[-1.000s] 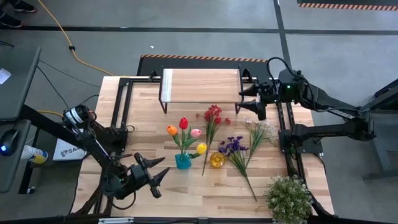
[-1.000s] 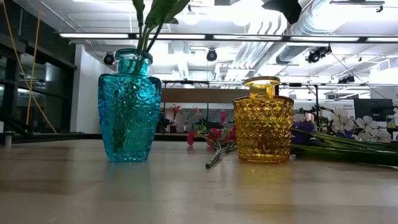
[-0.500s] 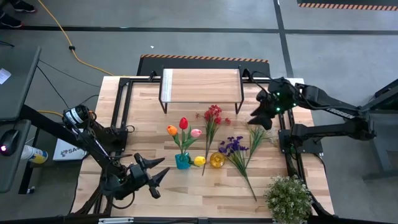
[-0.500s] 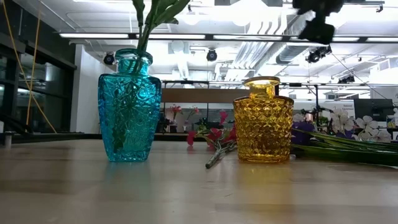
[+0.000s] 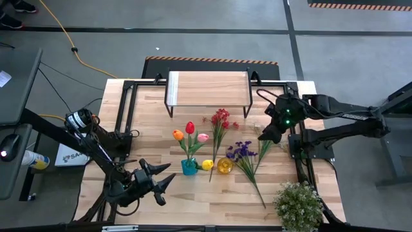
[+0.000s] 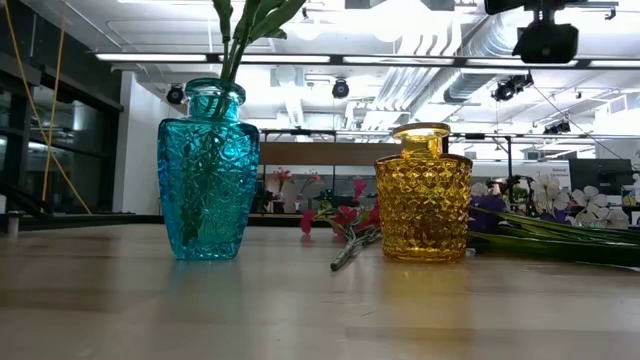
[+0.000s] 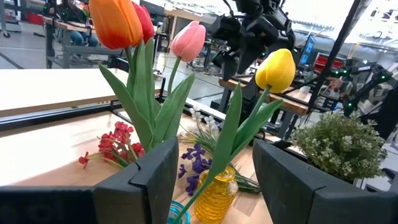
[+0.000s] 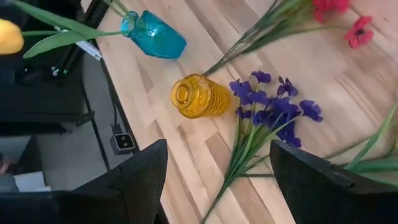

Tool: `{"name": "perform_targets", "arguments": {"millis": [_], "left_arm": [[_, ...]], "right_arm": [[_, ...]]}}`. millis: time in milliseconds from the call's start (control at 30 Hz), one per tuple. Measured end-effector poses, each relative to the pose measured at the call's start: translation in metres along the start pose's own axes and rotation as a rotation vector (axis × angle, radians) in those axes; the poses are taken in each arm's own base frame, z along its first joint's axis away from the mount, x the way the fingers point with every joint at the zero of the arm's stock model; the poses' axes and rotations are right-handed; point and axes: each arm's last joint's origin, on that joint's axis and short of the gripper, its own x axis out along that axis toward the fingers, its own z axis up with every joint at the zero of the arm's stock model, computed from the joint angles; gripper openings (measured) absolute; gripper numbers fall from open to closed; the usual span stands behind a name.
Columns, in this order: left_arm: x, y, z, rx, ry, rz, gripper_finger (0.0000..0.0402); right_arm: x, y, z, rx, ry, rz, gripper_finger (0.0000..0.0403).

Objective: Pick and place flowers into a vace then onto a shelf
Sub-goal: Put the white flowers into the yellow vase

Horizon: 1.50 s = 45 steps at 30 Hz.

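Observation:
A blue glass vase point(image 5: 189, 167) stands on the table and holds the orange, red, pink and yellow tulips point(image 5: 190, 135). A yellow glass vase point(image 5: 224, 165) stands right of it. A red spray point(image 5: 219, 120) and a purple spray point(image 5: 243, 152) lie flat on the table, with a white spray point(image 6: 575, 200) partly under the right arm. My right gripper point(image 5: 266, 133) hovers open above the sprays' right side, looking down on the yellow vase point(image 8: 199, 95) and the purple spray point(image 8: 273, 107). My left gripper point(image 5: 156, 182) waits open near the near-left edge, facing the tulips point(image 7: 186, 43).
The shelf point(image 5: 208, 88) stands at the table's far middle with its plank top bare. A bushy potted plant point(image 5: 299, 205) sits at the near right corner. Black frame rails point(image 5: 126, 116) run along both table sides.
My right gripper has moved from beside the shelf's right end toward the near edge and down over the sprays, tipping to point downward. The yellow tulip's head has sagged toward the near edge and now sits beside the blue vase.

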Motion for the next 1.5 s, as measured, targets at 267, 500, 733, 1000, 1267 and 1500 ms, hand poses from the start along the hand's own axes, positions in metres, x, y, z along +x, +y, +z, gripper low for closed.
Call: {"name": "perform_targets", "arguments": {"millis": [267,500,733,1000,1267,1500], "left_arm": [[0.0,0.0,0.0,-0.027,0.0,0.0,0.0239],[-0.002,0.0,0.0,-0.052,0.002,-0.007,0.0239],[-0.016,-0.001,0.0,-0.05,0.016,-0.051,0.0239],[-0.035,-0.001,-0.001,-0.047,0.035,-0.109,0.0239],[-0.042,-0.001,-0.001,-0.045,0.043,-0.133,0.0239],[-0.042,-0.001,-0.001,-0.039,0.042,-0.132,0.0239]], "right_arm": [[0.021,0.002,-0.007,0.17,0.046,-0.178,0.0273],[0.054,0.001,-0.008,0.303,0.109,-0.376,0.0273],[0.084,0.001,-0.01,0.368,0.188,-0.491,0.0273],[0.098,-0.004,-0.013,0.409,0.258,-0.586,0.0273],[0.099,-0.01,-0.016,0.486,0.242,-0.708,0.0273],[0.099,-0.01,-0.016,0.546,0.223,-0.714,0.0273]]}}
